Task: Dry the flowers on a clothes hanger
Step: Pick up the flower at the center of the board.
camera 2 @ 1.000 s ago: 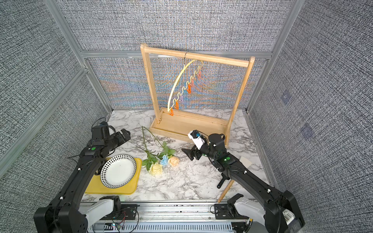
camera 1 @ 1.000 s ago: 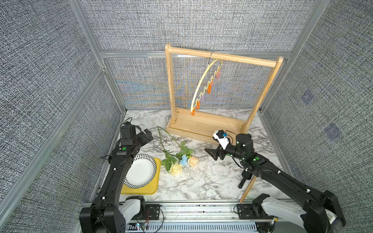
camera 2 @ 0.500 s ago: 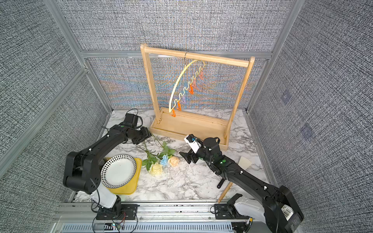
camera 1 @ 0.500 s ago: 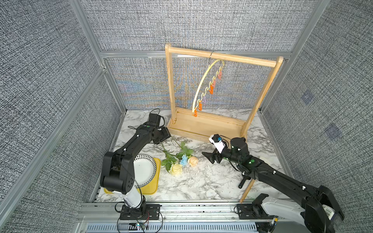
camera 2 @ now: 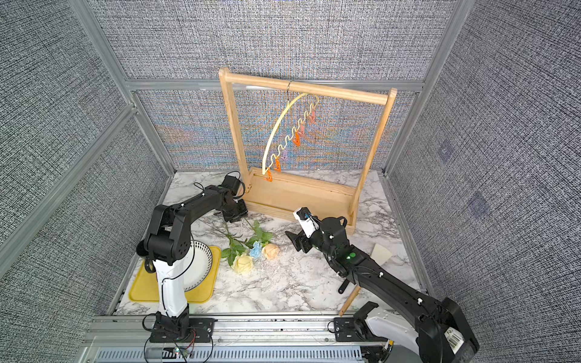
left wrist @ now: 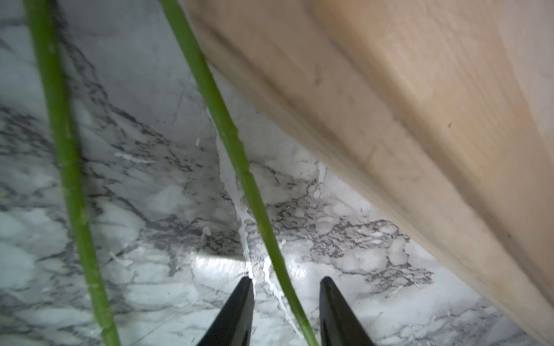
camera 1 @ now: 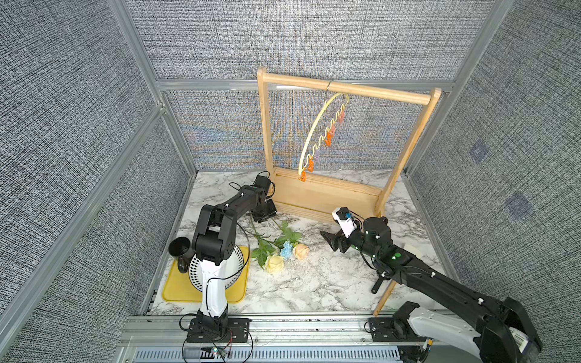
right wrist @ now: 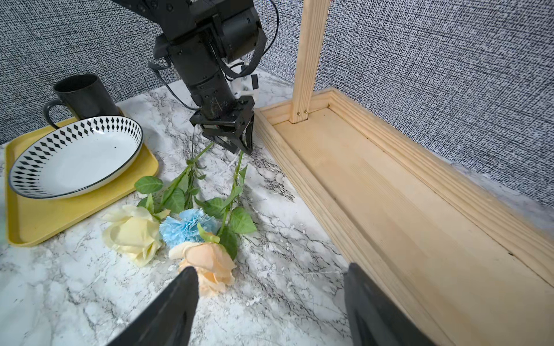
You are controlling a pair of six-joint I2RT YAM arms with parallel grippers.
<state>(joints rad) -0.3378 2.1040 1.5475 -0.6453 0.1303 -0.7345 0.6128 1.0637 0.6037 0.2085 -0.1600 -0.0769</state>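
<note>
The flowers lie on the marble with their blooms together: a peach rose (camera 1: pixel 301 250) (right wrist: pixel 207 257), a pale yellow rose (camera 1: pixel 274 263) (right wrist: pixel 132 233) and a blue bloom (camera 1: pixel 286 249) (right wrist: pixel 186 224). Their stems run back toward the rack. My left gripper (camera 1: pixel 263 217) (left wrist: pixel 284 281) is down at the stem ends. One green stem (left wrist: pixel 239 161) passes between its jaws with a gap on each side, so it is open. My right gripper (camera 1: pixel 328 240) (right wrist: pixel 271 268) hovers open beside the peach rose, holding nothing. The clothes hanger (camera 1: pixel 328 138) (camera 2: pixel 296 138) hangs from the rack's top bar.
The wooden rack (camera 1: pixel 345 89) has a long base (right wrist: pixel 374 194) right beside the left gripper. A yellow tray (camera 1: pixel 176 289) with a patterned plate (camera 1: pixel 235 261) and a black mug (camera 1: pixel 180 251) sits front left. A wooden stick (camera 1: pixel 385 295) lies under the right arm.
The left arm swung from beside the tray to the stem ends by the rack base, and its jaws narrowed around a stem. The right gripper barely moved.
</note>
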